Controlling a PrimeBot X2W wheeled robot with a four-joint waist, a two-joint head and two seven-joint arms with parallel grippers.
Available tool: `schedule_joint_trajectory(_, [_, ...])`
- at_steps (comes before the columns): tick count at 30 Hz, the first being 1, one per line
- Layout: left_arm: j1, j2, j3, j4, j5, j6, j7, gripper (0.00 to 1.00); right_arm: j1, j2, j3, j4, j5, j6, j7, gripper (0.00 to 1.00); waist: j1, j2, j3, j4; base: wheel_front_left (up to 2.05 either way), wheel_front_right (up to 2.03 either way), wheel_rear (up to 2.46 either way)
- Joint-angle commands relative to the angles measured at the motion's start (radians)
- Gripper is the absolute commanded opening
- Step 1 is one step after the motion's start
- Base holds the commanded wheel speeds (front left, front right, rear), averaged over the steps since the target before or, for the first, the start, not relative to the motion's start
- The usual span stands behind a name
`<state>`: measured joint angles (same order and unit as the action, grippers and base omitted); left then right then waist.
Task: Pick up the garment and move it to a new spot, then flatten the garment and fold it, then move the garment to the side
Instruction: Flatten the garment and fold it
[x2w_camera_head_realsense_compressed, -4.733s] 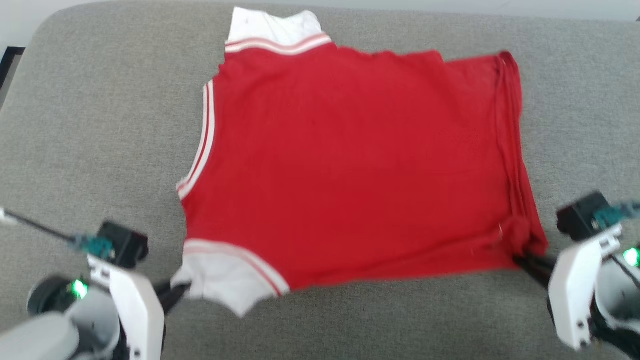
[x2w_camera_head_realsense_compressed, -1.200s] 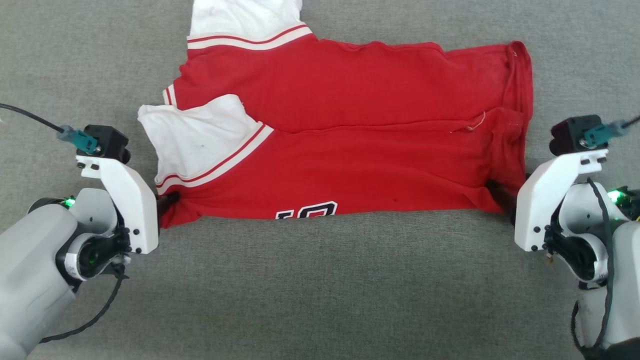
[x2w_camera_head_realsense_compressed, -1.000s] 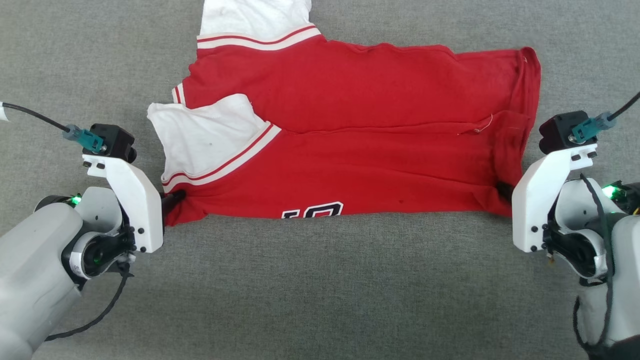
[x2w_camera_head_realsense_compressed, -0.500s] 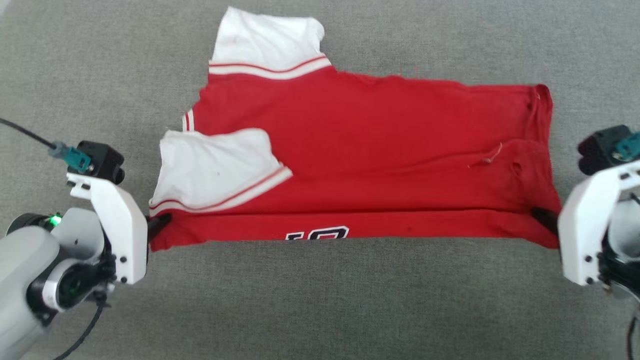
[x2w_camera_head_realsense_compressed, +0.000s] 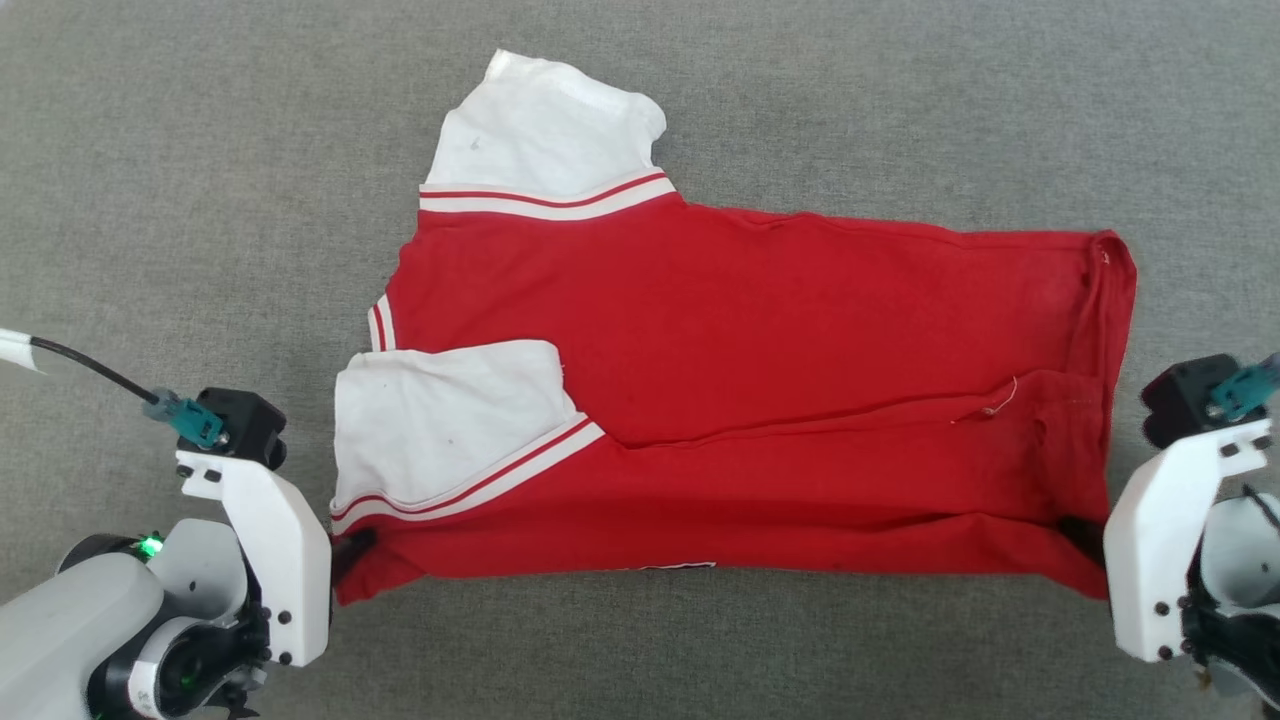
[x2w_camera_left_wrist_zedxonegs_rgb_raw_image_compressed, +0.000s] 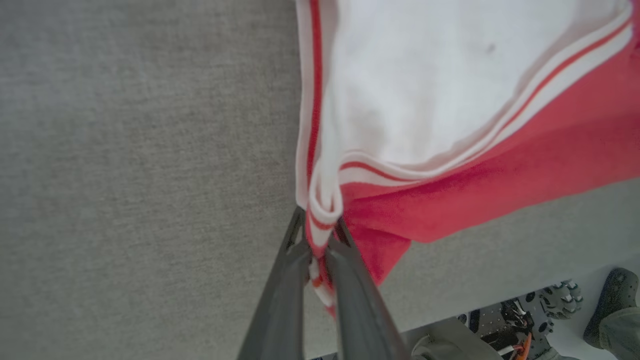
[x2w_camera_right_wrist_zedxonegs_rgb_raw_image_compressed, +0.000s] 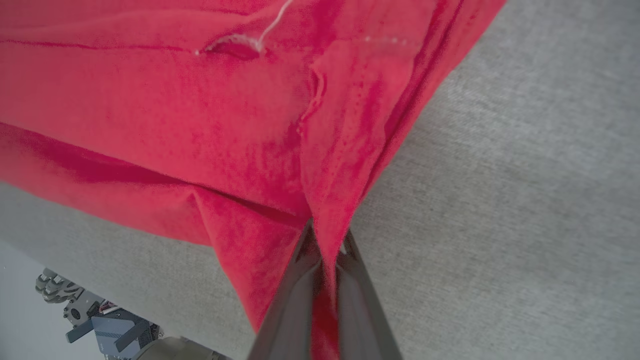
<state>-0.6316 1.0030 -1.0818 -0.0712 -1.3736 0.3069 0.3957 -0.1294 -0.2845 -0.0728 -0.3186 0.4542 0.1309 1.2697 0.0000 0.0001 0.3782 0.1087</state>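
Note:
The red garment (x2w_camera_head_realsense_compressed: 760, 340) lies on the grey cushion with its near long edge folded up over itself. One white sleeve (x2w_camera_head_realsense_compressed: 545, 130) points away at the top; the other white sleeve (x2w_camera_head_realsense_compressed: 450, 425) lies folded onto the red body. My left gripper (x2w_camera_head_realsense_compressed: 350, 548) is shut on the striped sleeve trim at the near left corner (x2w_camera_left_wrist_zedxonegs_rgb_raw_image_compressed: 322, 220). My right gripper (x2w_camera_head_realsense_compressed: 1080, 528) is shut on the red hem corner at the near right (x2w_camera_right_wrist_zedxonegs_rgb_raw_image_compressed: 325, 250). A sliver of the black-and-white print (x2w_camera_head_realsense_compressed: 678, 566) peeks from the near fold.
The grey fabric cushion (x2w_camera_head_realsense_compressed: 200, 200) stretches on all sides of the garment. Past its near edge the left wrist view shows the robot's base (x2w_camera_left_wrist_zedxonegs_rgb_raw_image_compressed: 505, 320) and a person's dark shoe (x2w_camera_left_wrist_zedxonegs_rgb_raw_image_compressed: 607, 312) on the floor.
Both grippers have carried the near edge up and over the garment, folding the near sleeve onto the body. The print has slid almost out of sight. The camera has shifted too.

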Motion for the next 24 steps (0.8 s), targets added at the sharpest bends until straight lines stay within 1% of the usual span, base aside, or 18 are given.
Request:
schedule_joint_trajectory(1, [0.009,-0.015,-0.006,0.034,-0.005,-0.015,0.003,0.42,0.012,0.004,0.012,0.018,-0.012,0.000,-0.024,0.53,0.0000,-0.0001,-0.001,-0.003,0.00,0.00,0.00])
schedule_joint_trajectory(2, [0.004,-0.024,-0.009,0.052,-0.004,-0.021,0.005,1.00,0.014,0.007,0.016,0.026,-0.015,0.000,-0.034,1.00,0.0000,-0.0001,-0.002,-0.004,0.00,0.00,0.00])
schedule_joint_trajectory(4, [-0.012,-0.032,-0.009,0.081,-0.003,-0.033,0.013,1.00,0.011,0.010,0.020,0.029,-0.020,0.000,-0.059,1.00,0.0000,-0.0001,-0.004,-0.008,0.00,0.00,0.00])
schedule_joint_trajectory(6, [-0.031,-0.023,-0.001,0.089,0.005,-0.039,0.019,1.00,0.005,0.014,0.013,0.021,-0.026,0.000,-0.083,1.00,0.0000,-0.0001,-0.006,-0.017,0.00,0.00,0.00])
schedule_joint_trajectory(8, [-0.054,-0.003,0.010,0.078,0.014,-0.041,0.029,1.00,-0.002,0.022,0.001,0.003,-0.024,0.000,-0.106,1.00,0.0000,-0.0001,-0.008,-0.027,0.00,0.00,0.00])
schedule_joint_trajectory(12, [-0.116,0.045,0.031,0.037,0.042,-0.032,0.064,1.00,-0.016,0.050,-0.026,-0.053,-0.030,0.000,-0.172,1.00,0.0000,-0.0001,-0.010,-0.052,0.00,0.00,0.00])
schedule_joint_trajectory(14, [-0.154,0.067,0.044,0.026,0.057,-0.035,0.081,1.00,-0.027,0.078,-0.045,-0.078,-0.038,0.000,-0.221,1.00,0.0000,-0.0001,-0.007,-0.070,0.00,0.00,0.00])
schedule_joint_trajectory(18, [-0.241,0.091,0.071,0.031,0.100,-0.061,0.106,1.00,-0.065,0.136,-0.046,-0.121,-0.058,0.000,-0.348,1.00,0.0000,-0.0001,0.005,-0.117,0.00,0.00,0.00])
schedule_joint_trajectory(19, [-0.264,0.091,0.079,0.040,0.110,-0.068,0.109,1.00,-0.076,0.148,-0.039,-0.126,-0.065,0.000,-0.381,1.00,0.0000,-0.0001,0.010,-0.130,0.00,0.00,0.00])
schedule_joint_trajectory(20, [-0.264,0.091,0.079,0.040,0.110,-0.068,0.109,1.00,-0.076,0.148,-0.039,-0.126,-0.065,0.000,-0.381,1.00,0.0000,-0.0001,0.010,-0.130,0.00,0.00,0.00])
schedule_joint_trajectory(24, [-0.361,0.075,0.106,0.095,0.150,-0.114,0.119,1.00,-0.122,0.187,-0.019,-0.134,-0.100,0.000,-0.555,1.00,0.0000,-0.0001,0.033,-0.183,0.00,0.00,0.00])
